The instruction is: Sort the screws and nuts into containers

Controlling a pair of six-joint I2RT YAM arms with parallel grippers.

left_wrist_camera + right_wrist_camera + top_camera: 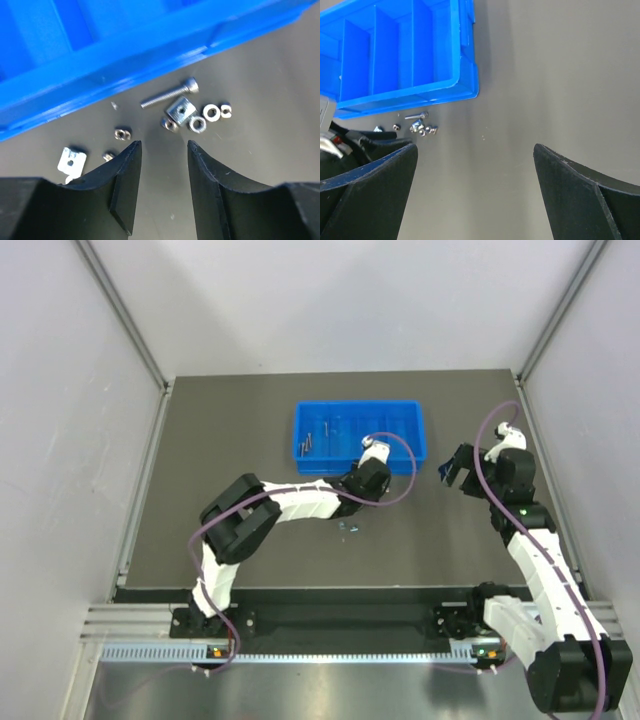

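One screw [170,93] is lying on its side just outside the blue tray's [468,75] near wall, almost parallel to that wall; the nuts [197,124] are clustering right beside the screw, on its side away from the tray, some round and ring-like and one a square block touching them; two more small nuts are sitting apart from that cluster along the same tray wall, and a flat silvery plate [71,160] with a hole is lying beyond them. Inside the tray, a few thin shafted pieces [310,442] are resting in compartments toward its left end, too small to name surely. The left gripper [164,146] is hovering on the near side of the tray wall, over the loose pieces, its jaws standing parted and holding nothing; its fingers [127,170] are pointing toward the tray. The right gripper [475,147] is hanging off the tray's right end, well apart from it, jaws spread wide and carrying nothing. The dark grey table [560,75] is bearing the tray and the loose hardware.
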